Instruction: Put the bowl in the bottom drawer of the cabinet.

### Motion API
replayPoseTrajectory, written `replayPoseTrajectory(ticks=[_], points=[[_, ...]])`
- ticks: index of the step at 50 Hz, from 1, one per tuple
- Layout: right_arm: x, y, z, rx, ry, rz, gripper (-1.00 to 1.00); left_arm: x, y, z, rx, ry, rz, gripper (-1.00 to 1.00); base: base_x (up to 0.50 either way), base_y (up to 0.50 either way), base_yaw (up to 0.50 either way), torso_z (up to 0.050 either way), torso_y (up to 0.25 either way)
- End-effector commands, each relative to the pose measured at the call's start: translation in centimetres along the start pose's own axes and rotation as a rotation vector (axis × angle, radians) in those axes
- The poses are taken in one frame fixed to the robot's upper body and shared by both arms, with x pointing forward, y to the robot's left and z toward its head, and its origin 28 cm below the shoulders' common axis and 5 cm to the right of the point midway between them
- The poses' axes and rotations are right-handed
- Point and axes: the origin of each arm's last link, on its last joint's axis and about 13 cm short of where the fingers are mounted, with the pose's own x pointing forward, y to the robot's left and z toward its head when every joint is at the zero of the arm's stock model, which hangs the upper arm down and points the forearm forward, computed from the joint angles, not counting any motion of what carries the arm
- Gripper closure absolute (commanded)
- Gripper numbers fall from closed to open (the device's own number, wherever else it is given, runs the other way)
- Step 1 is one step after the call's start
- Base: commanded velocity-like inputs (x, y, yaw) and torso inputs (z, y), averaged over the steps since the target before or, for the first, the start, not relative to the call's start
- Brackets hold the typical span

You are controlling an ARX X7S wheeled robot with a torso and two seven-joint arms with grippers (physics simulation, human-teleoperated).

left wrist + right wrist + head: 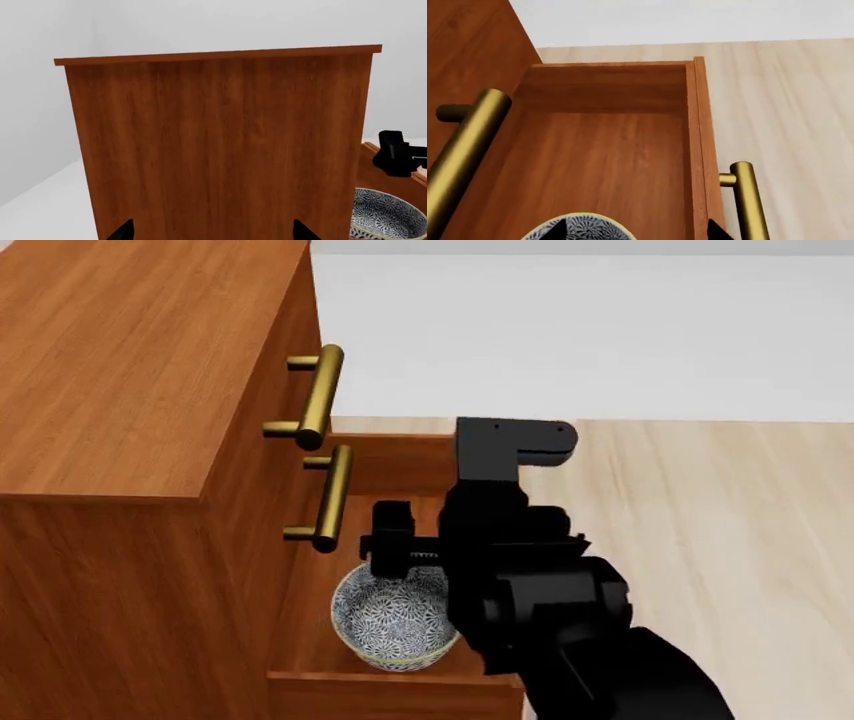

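Observation:
The bowl [391, 618], blue-grey and white with a yellowish rim, sits in the pulled-out bottom drawer [390, 686] of the reddish-brown cabinet [120, 360]. My right gripper [396, 552] hangs just above the bowl, open. In the right wrist view its fingertips [558, 230] stand wide apart. One is over the bowl [587, 229] and the other is by the drawer's front wall [697, 150]. My left gripper [212, 232] is open, facing the cabinet's plain side panel [220, 145]. The bowl [387, 215] and the right gripper [397, 152] show past that panel's edge.
Two brass bar handles [318, 398] [331, 495] of the upper drawers stick out above the open drawer. The bottom drawer's own handle [748, 200] is on its front. Pale wood tabletop [721, 500] lies beyond the drawer, with a white wall behind.

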Motion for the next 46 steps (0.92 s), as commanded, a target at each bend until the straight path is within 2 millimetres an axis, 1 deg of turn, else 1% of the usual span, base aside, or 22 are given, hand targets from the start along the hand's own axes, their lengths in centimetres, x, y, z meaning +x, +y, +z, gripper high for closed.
replayPoseTrajectory(ticks=[1,8,13,17,20,28,42,46], points=[[-0.2,-0.5,1.2,-0.044,-0.042,-0.033,-1.0,0.0,0.0,0.1,0.001,-0.001,0.001,-1.0,0.0,0.0,0.0,0.0,0.0],[-0.5,-1.1,2.7,-0.055,-0.087,-0.061,-1.0,0.1,-0.1,0.0,0.001,-0.001,-0.003,-1.0,0.0,0.0,0.0,0.0,0.0],[-0.7,-1.2,3.2,-0.062,-0.103,-0.077,-1.0,0.1,-0.1,0.0,0.002,0.0,-0.004,-1.0,0.0,0.0,0.0,0.0,0.0],[-0.9,-1.7,3.7,-0.061,-0.119,-0.09,-1.0,0.2,-0.2,0.1,0.003,0.0,-0.006,-1.0,0.0,0.0,0.0,0.0,0.0],[-1.1,-2.5,4.3,-0.048,-0.137,-0.103,-1.0,0.3,-0.3,0.1,0.005,0.002,-0.006,-1.0,0.0,0.0,0.0,0.0,0.0],[-1.1,-4.1,4.4,-0.051,-0.149,-0.136,-1.0,0.3,-0.3,0.1,0.006,0.001,-0.007,-1.0,0.0,0.0,0.0,0.0,0.0],[-2.5,-6.9,6.9,-0.07,-0.191,-0.196,-1.0,0.6,-0.6,0.0,0.006,0.008,-0.019,-1.0,0.0,0.0,0.0,0.0,0.0],[-2.8,-7.5,7.2,-0.065,-0.197,-0.199,-1.0,0.6,-0.6,0.1,0.008,0.005,-0.018,-1.0,0.0,0.0,0.0,0.0,0.0]])
